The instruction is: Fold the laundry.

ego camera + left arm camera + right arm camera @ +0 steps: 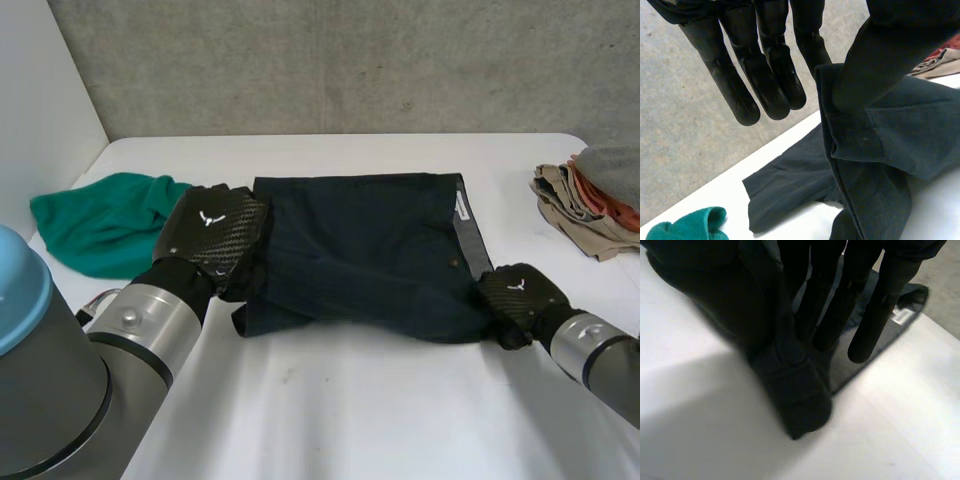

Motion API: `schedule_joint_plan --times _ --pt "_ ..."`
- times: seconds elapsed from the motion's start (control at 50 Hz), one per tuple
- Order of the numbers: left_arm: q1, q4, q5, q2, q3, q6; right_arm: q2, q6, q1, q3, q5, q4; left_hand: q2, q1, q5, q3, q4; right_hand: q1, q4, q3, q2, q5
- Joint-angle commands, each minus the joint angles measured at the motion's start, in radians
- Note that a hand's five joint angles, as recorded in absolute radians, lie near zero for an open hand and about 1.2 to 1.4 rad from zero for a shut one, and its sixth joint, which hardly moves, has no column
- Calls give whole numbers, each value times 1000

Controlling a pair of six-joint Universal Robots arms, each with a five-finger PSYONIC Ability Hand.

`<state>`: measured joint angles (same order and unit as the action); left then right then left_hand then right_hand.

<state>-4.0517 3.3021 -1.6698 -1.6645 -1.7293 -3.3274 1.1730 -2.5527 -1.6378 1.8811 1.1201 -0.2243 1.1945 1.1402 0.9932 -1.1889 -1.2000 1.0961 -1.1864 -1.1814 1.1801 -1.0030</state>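
— Where is the dark garment (360, 250) now?
— You have it partly lifted off the middle of the white table (350, 420), between a green cloth (95, 225) and a pile of clothes (590, 205).
— And the hands?
— Your left hand (215, 235) is at its left edge, with the fingers (765, 85) straight and the hem pinched between thumb and forefinger. Your right hand (518, 295) is at the near right corner. It grips the cloth.

A lab: white table (350, 420) against bare concrete wall (350, 60).
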Motion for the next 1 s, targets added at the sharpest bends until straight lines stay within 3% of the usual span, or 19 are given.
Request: schedule_joint_plan --times 0.02,0.06,0.14,0.26,0.32,0.36,0.44,0.54,0.66,0.84,0.94,0.98,1.0 --pt "10 -99 4 22 -44 -21 144 43 1 4 112 37 202 256 229 -207 -196 300 -210 -215 216 -219" --pt "13 -198 5 46 -59 -43 289 95 6 16 106 127 202 256 229 -207 -196 300 -210 -215 216 -219" --pt "23 -402 21 94 -85 -101 420 236 18 -2 78 364 202 256 229 -207 -196 300 -210 -215 216 -219" --pt "74 -631 155 107 -118 -129 461 501 67 -14 67 724 202 256 229 -207 -196 300 -210 -215 216 -219" --pt "68 -639 182 97 -96 -129 447 609 67 -37 64 844 202 256 229 -207 -196 300 -210 -215 216 -219" --pt "59 -596 182 74 -61 -129 441 603 64 -52 64 836 202 256 229 -207 -196 300 -210 -215 216 -219" --pt "54 -474 168 -20 23 -132 297 468 41 -144 64 736 202 256 229 -207 -196 300 -210 -215 216 -219" --pt "20 -287 102 -148 167 -132 183 347 -28 -284 84 633 202 256 229 -207 -196 300 -210 -215 216 -219" --pt "-19 -63 19 -403 443 -158 7 204 -94 -497 180 479 202 256 229 -207 -196 300 -210 -215 216 -219" --pt "-107 187 -22 -817 850 -348 -297 183 -138 -809 279 272 202 256 229 -207 -196 300 -210 -215 216 -219" --pt "-115 264 -18 -988 1019 -360 -482 187 -177 -996 314 162 202 256 229 -207 -196 300 -210 -215 216 -219" --pt "-115 272 -8 -1023 1053 -347 -567 192 -189 -1082 331 120 202 256 229 -207 -196 -183 274 269 -267 265" --pt "-113 275 4 -1044 1077 -319 -596 192 -194 -1117 342 108 -367 -313 -341 362 373 -506 596 591 -590 587"
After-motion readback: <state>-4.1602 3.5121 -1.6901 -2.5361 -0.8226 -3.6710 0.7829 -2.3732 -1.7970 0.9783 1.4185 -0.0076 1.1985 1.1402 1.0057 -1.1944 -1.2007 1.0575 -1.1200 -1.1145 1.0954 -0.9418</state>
